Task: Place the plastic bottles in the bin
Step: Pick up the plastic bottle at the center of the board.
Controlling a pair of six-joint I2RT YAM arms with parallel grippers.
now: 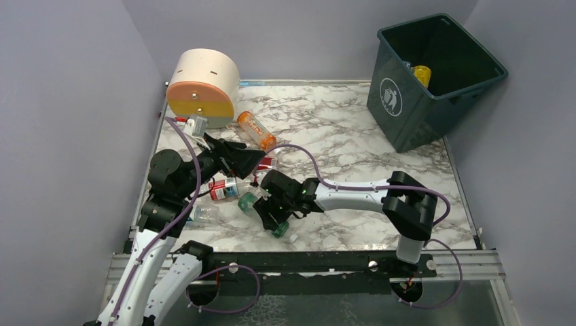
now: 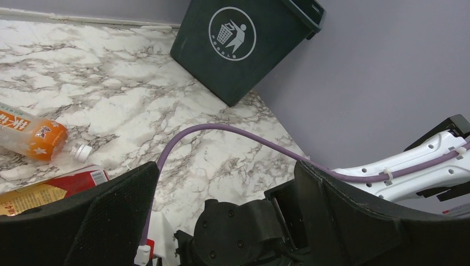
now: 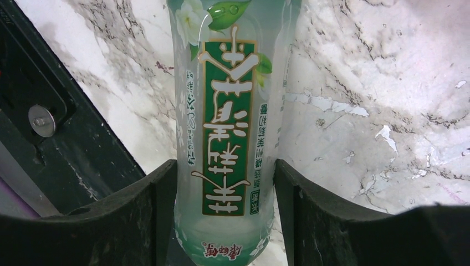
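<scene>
Bottle with green label (image 3: pixel 227 111) is sitting in the closing right claw (image 3: pixel 224 177) — presumably for carrying to the bin (image 1: pixel 407 112); left claw (image 2: pixel 224 166) is hanging open, empty.

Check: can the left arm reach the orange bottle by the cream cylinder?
Probably yes. The left fingers, open, hover just short of the orange bottle, which lies uncovered on the marble; the right fingers, closing on the green bottle, sit off that path.
</scene>
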